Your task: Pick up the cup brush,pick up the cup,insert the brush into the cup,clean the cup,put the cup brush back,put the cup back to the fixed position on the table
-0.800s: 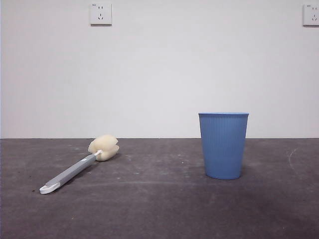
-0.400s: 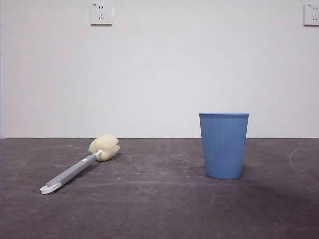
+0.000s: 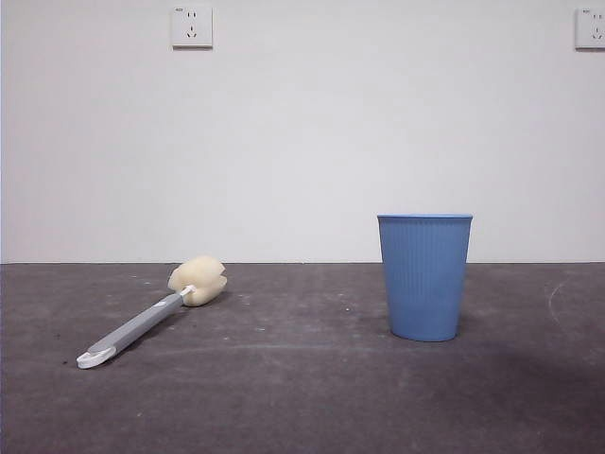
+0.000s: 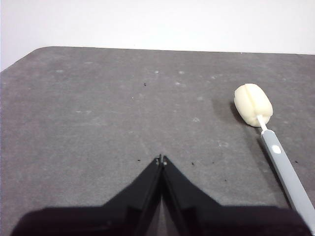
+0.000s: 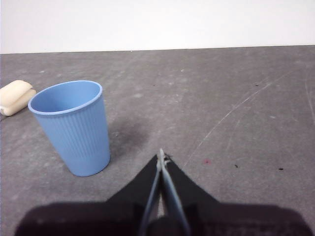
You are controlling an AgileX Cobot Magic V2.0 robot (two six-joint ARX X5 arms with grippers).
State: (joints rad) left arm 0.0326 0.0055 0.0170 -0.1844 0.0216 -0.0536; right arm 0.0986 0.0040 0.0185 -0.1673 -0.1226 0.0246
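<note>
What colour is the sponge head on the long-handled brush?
Cream-yellow; the lobed sponge head of the grey-handled cup brush shows best in the left wrist view.

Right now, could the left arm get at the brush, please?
Probably yes: the brush lies flat on bare table beside the left gripper, nothing between them. Its jaws are shut and must open first.

No readable txt, labels or nos. anywhere; tiny marks on wall sockets (image 3: 191, 26) too small.
</note>
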